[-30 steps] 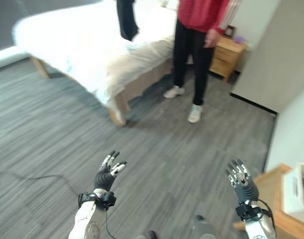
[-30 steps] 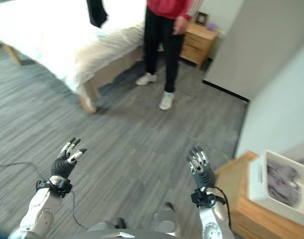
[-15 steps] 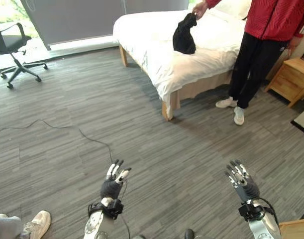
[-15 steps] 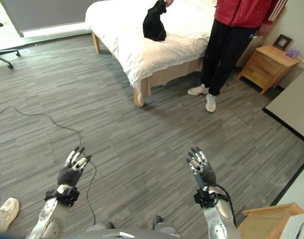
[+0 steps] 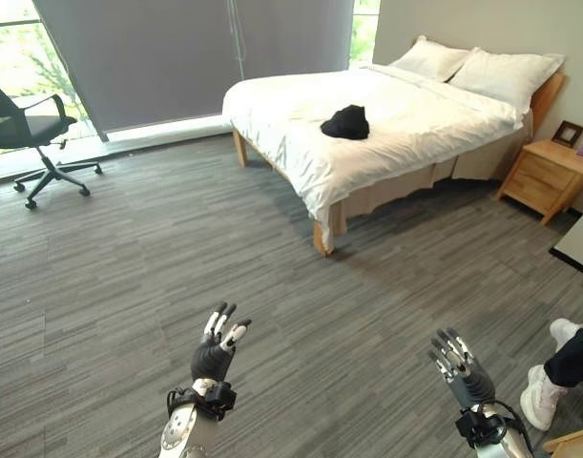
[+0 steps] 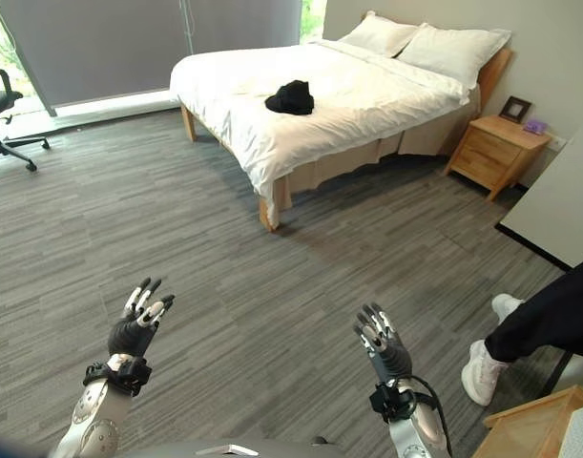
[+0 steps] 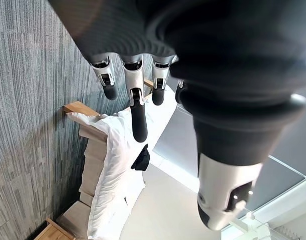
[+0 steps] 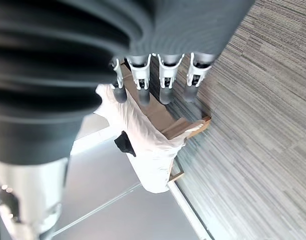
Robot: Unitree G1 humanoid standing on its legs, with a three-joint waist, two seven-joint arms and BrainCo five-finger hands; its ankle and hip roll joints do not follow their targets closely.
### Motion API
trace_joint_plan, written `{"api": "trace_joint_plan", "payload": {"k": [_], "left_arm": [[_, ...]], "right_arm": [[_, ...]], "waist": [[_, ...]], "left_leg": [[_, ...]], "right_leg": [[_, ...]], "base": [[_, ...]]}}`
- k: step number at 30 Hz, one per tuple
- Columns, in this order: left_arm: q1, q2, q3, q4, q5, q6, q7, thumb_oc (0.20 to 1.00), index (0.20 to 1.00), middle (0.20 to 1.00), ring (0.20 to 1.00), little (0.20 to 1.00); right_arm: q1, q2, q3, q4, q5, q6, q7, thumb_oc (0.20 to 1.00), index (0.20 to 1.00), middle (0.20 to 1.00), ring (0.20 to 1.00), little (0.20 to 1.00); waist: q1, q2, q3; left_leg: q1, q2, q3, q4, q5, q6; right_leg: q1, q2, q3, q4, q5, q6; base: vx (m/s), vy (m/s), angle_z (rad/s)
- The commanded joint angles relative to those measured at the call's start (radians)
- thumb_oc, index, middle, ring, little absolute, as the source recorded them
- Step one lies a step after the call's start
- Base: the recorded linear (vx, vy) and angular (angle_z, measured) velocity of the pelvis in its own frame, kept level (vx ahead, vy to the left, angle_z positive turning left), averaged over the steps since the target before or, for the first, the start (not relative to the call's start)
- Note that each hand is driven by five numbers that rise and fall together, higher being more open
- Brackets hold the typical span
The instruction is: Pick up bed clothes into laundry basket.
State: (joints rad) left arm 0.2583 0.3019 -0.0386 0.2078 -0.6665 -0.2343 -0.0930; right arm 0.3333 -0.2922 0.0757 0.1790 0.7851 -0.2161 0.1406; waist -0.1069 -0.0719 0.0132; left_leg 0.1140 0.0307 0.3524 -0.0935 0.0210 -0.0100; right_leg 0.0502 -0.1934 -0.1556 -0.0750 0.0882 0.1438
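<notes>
A crumpled black garment (image 5: 346, 122) lies on top of the white bed (image 5: 301, 143) across the room. It also shows as a small dark patch, the garment (image 7: 140, 160), on the bed in the left wrist view, and as the garment (image 8: 124, 144) in the right wrist view. My left hand (image 5: 215, 354) is held up low in front of me, fingers straight and empty. My right hand (image 5: 459, 370) is raised the same way on the other side, open and holding nothing. Both hands are far from the bed, over grey floor.
A wooden nightstand (image 5: 539, 176) stands right of the bed. An office chair (image 5: 29, 134) is at the far left by the grey curtain (image 5: 176, 52). A person's leg and white shoe (image 5: 541, 396) show at the lower right, near a wooden table corner (image 6: 539, 429).
The camera has swung, so the whole room has shifted. The person let go of the black garment, which now lies on the bed, and moved off to the lower right. My hands stay raised.
</notes>
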Motion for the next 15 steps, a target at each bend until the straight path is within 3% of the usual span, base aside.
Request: {"api": "trace_joint_plan", "payload": {"k": [1, 9, 10, 11, 12, 13, 14, 15], "left_arm": [[-0.034, 0.068, 0.126, 0.018, 0.153, -0.033, 0.055, 1.000, 1.000, 1.000, 1.000, 1.000], [-0.047, 0.088, 0.208, 0.022, 0.188, -0.060, 0.087, 1.000, 1.000, 1.000, 1.000, 1.000], [-0.064, 0.098, 0.202, 0.028, 0.191, -0.063, 0.097, 1.000, 1.000, 1.000, 1.000, 1.000], [-0.090, 0.108, 0.181, 0.023, 0.186, -0.065, 0.109, 1.000, 1.000, 1.000, 1.000, 1.000], [-0.091, 0.108, 0.181, 0.023, 0.186, -0.066, 0.109, 1.000, 1.000, 1.000, 1.000, 1.000], [-0.099, 0.110, 0.176, 0.020, 0.183, -0.065, 0.116, 1.000, 1.000, 1.000, 1.000, 1.000], [-0.106, 0.111, 0.171, 0.003, 0.184, -0.064, 0.130, 1.000, 1.000, 1.000, 1.000, 1.000], [-0.111, 0.111, 0.165, -0.005, 0.180, -0.066, 0.130, 1.000, 1.000, 1.000, 1.000, 1.000]], "right_arm": [[-0.163, -0.057, -0.246, 0.013, 0.004, -0.117, -0.052, 1.000, 1.000, 1.000, 1.000, 1.000], [-0.171, -0.090, -0.272, -0.061, -0.050, -0.122, -0.055, 1.000, 1.000, 1.000, 1.000, 1.000], [-0.180, -0.084, -0.271, -0.065, -0.046, -0.130, -0.062, 1.000, 1.000, 1.000, 1.000, 1.000], [-0.192, -0.073, -0.262, -0.081, -0.029, -0.137, -0.069, 1.000, 1.000, 1.000, 1.000, 1.000], [-0.193, -0.073, -0.262, -0.081, -0.029, -0.137, -0.069, 1.000, 1.000, 1.000, 1.000, 1.000], [-0.193, -0.066, -0.247, -0.084, -0.028, -0.137, -0.072, 1.000, 1.000, 1.000, 1.000, 1.000], [-0.201, -0.066, -0.209, -0.090, -0.035, -0.126, -0.072, 1.000, 1.000, 1.000, 1.000, 1.000], [-0.205, -0.071, -0.191, -0.084, -0.038, -0.120, -0.069, 1.000, 1.000, 1.000, 1.000, 1.000]], "waist": [[0.001, 0.039, 0.060], [0.012, 0.048, 0.071], [0.010, 0.050, 0.080], [-0.005, 0.056, 0.117], [-0.003, 0.054, 0.115], [-0.010, 0.059, 0.138], [-0.010, 0.088, 0.188], [-0.014, 0.098, 0.204]], "left_leg": [[0.056, 0.050, 0.013, 0.047, -0.093, -0.004], [0.024, 0.043, -0.004, 0.105, -0.121, 0.003], [0.013, 0.038, -0.012, 0.117, -0.127, 0.013], [0.014, 0.022, -0.026, 0.122, -0.139, 0.039], [0.012, 0.020, -0.024, 0.123, -0.140, 0.040], [0.021, 0.012, -0.019, 0.124, -0.147, 0.055], [0.054, 0.008, 0.014, 0.124, -0.167, 0.082], [0.075, 0.010, 0.024, 0.118, -0.179, 0.085]], "right_leg": [[-0.045, -0.026, -0.050, 0.108, -0.004, 0.028], [-0.052, -0.050, -0.068, 0.157, -0.015, 0.029], [-0.080, -0.063, -0.057, 0.217, -0.019, 0.030], [-0.165, -0.081, -0.011, 0.394, 0.023, 0.037], [-0.172, -0.084, -0.007, 0.401, 0.020, 0.038], [-0.226, -0.091, 0.018, 0.509, 0.065, 0.045], [-0.309, -0.133, -0.039, 0.706, 0.105, 0.052], [-0.360, -0.148, -0.076, 0.782, 0.088, 0.054]], "base": [[0.05, -0.062, -0.03], [0.02, 0.006, 0.02], [-0.04, 0.226, 0.02], [-0.03, 0.184, 0.03], [-0.03, 0.223, 0.16], [0.03, 0.298, 0.29], [0.11, 0.356, 0.28], [0.13, 0.271, -0.05]]}}
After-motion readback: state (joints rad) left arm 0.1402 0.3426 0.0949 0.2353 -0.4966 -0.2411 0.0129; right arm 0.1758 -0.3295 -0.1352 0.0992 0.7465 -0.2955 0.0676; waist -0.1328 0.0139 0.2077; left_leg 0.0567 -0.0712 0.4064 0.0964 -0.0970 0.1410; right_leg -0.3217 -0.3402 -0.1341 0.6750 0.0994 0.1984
